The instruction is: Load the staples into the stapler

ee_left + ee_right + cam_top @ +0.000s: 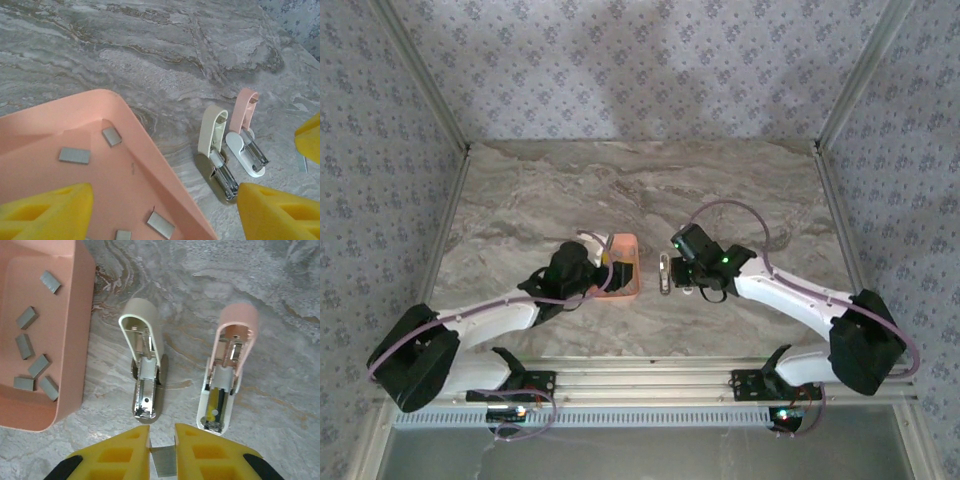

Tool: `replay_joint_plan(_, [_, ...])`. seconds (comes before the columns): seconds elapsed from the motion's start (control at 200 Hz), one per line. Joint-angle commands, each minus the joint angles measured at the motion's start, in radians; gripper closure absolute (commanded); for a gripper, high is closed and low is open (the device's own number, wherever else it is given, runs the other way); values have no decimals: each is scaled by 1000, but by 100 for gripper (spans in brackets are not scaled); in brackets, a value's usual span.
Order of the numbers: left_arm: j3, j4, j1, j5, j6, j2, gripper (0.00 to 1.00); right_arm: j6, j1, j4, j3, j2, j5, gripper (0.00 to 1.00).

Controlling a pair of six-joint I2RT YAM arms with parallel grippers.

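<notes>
Your marble-patterned table (pixel 620 190): grey-brown veining, evenly lit. Walls (pixel 640 60) on three sides, pale grey-blue floral wallpaper. Aluminium posts (pixel 420 70) at the corners, metal rail (pixel 650 372) along near edge.

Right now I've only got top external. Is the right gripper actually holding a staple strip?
Observer: Yes. The right gripper is shut on a staple strip.
Operator: Staplers?
Observer: Two: a beige stapler and a pink stapler. Both are hinged open, lying side by side on the table, not touching.
Operator: Left gripper?
Observer: The left gripper is open, above the tray edge. At least six loose strips lie in the tray.
</notes>
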Motion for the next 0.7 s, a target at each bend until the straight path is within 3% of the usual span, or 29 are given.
replay_joint_plan(0.0, [32, 58, -12, -30, 14, 21, 24, 19, -16, -9, -32, -39, 10, 82])
replay_joint_plan(0.695, [30, 101, -19, -55, -10, 70, 24, 35, -95, 56, -119, -49, 6, 82])
